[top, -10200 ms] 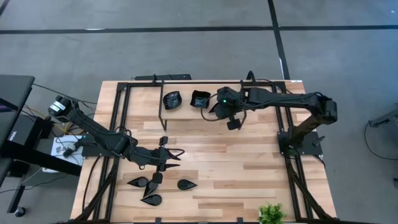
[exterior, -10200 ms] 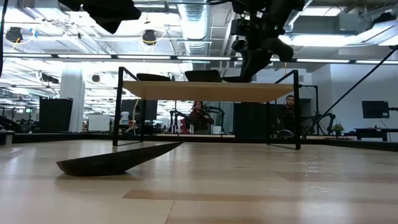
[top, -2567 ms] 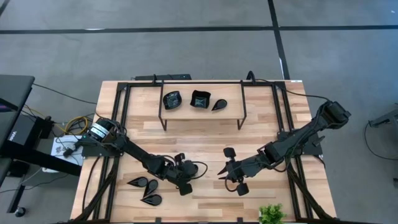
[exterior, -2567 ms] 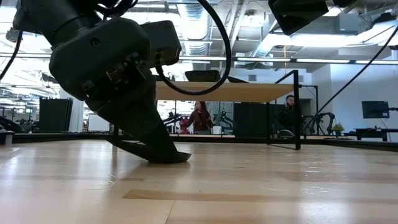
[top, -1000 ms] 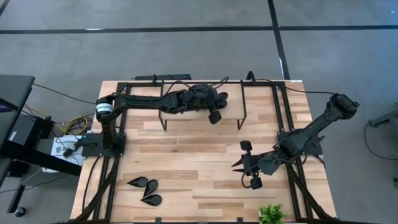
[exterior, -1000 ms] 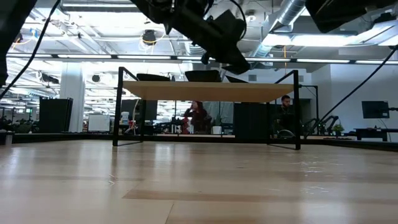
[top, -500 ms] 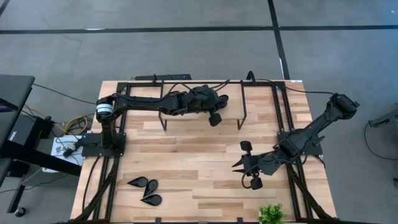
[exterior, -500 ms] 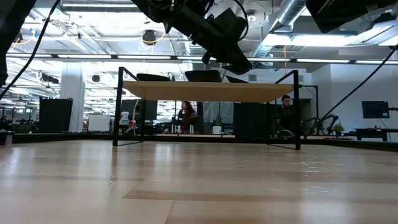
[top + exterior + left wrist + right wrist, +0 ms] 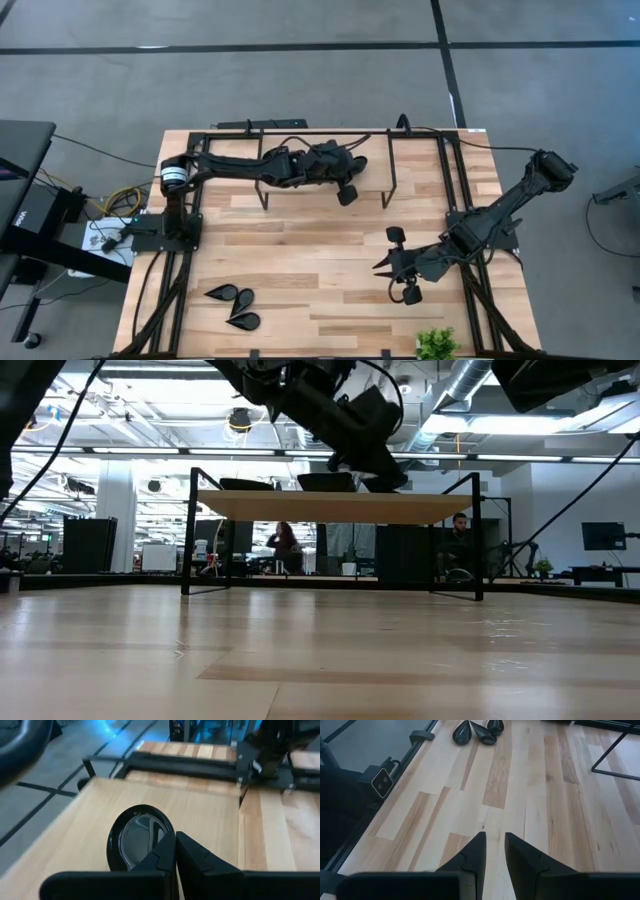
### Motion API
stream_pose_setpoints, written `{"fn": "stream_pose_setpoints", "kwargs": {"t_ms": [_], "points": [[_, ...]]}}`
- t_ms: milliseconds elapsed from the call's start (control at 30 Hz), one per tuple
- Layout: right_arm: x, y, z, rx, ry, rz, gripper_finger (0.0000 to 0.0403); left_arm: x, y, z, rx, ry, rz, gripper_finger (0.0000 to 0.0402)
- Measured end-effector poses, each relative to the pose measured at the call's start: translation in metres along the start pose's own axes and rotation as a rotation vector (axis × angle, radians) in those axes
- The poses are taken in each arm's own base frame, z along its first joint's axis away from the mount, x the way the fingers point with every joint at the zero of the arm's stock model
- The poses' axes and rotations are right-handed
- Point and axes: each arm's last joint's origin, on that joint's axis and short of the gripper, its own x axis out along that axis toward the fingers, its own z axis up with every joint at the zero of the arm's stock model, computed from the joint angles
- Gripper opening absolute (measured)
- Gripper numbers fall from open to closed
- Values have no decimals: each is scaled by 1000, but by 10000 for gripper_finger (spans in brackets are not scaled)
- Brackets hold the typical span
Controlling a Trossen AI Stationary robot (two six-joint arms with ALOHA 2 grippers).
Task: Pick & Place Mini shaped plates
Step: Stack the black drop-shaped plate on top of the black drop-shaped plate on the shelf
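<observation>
My left gripper (image 9: 352, 165) reaches over the raised wooden shelf (image 9: 375, 172) at the table's far side and is shut on a glossy black teardrop plate (image 9: 135, 840). The low view shows it just above the shelf top (image 9: 385, 478), beside two other plates (image 9: 245, 484) lying flat there. Three teardrop plates (image 9: 235, 303) lie flat on the table's near left part and also show in the right wrist view (image 9: 477, 731). My right gripper (image 9: 381, 266) hangs open over the table's near right part, touching nothing (image 9: 495, 850). My left gripper pinches the teardrop plate by its rim (image 9: 159, 845) between the two fingers, at the side nearest the wrist. The fingers (image 9: 167, 855) hide the exact spot. The plate lies level, on the shelf top or just above it; I cannot tell which.
The shelf stands on black metal legs (image 9: 390, 190) with room beneath it (image 9: 330, 555). A small green plant (image 9: 437, 343) sits at the near edge. Black frame rails (image 9: 195, 200) run along both sides. People show in the room behind (image 9: 283, 545).
My left gripper has risen a little and edged toward the table's right. The right arm has moved from over the shelf to over the table's near right part.
</observation>
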Motion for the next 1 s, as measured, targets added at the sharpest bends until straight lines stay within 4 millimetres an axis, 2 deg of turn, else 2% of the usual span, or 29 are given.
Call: {"fn": "stream_pose_setpoints", "kwargs": {"t_ms": [133,300,467,600,700,833,1000], "points": [[0,0,0,0,0,0,66,6,-1,-6,7,21,2,18],[0,0,0,0,0,0,66,6,0,-5,5,11,29,47],[0,0,0,0,0,0,66,4,0,-1,-1,-23,34,79],[0,0,0,0,0,0,66,-2,-8,6,1,-60,13,90],[0,0,0,0,1,0,66,-17,-22,18,11,-92,-29,92],[0,0,0,0,0,0,66,-52,-49,32,51,-65,-117,92],[1,-2,0,4,0,-10,66,-108,-98,27,84,122,-293,92]]}}
